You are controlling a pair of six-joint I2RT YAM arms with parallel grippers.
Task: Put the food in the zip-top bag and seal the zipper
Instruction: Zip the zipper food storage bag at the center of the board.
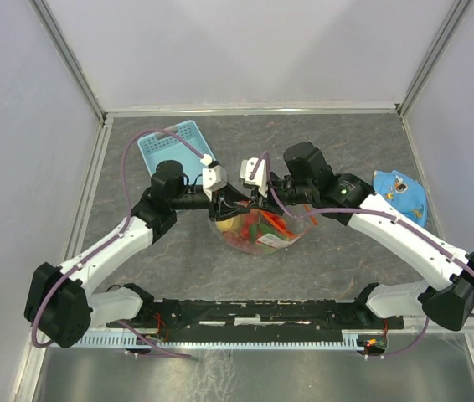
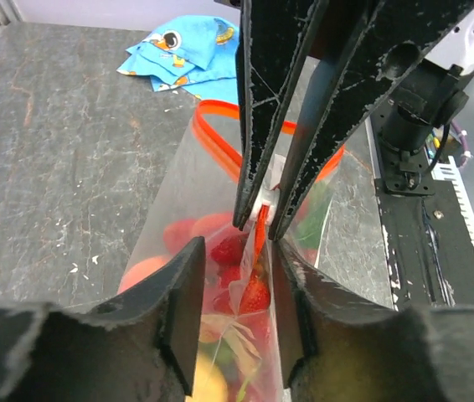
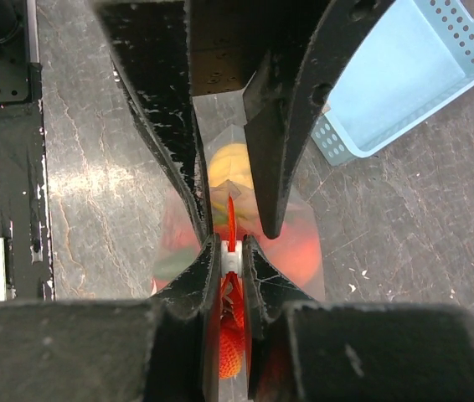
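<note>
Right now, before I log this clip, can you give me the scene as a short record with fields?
container: crinkly clear plastic zip-top bag, mid-table, mouth up
contents: small toy fruits inside it, red strawberries and a yellow piece visible
closure: thin red-orange zipper strip, gaping in a loop beyond the right pincer
right pincer: shut on the strip
left pincer: jaws apart, straddling the strip
other items: light blue plastic basket behind the left arm; blue cloth-like object at the table's right edge

You've got the bag (image 1: pixel 264 241) mid-tabletop (image 1: pixel 321 142) w/ food (image 1: pixel 245 226) inside; basket (image 1: pixel 170 146) behind-left of bag, cloth (image 1: pixel 400 194) to bag's right.
</note>
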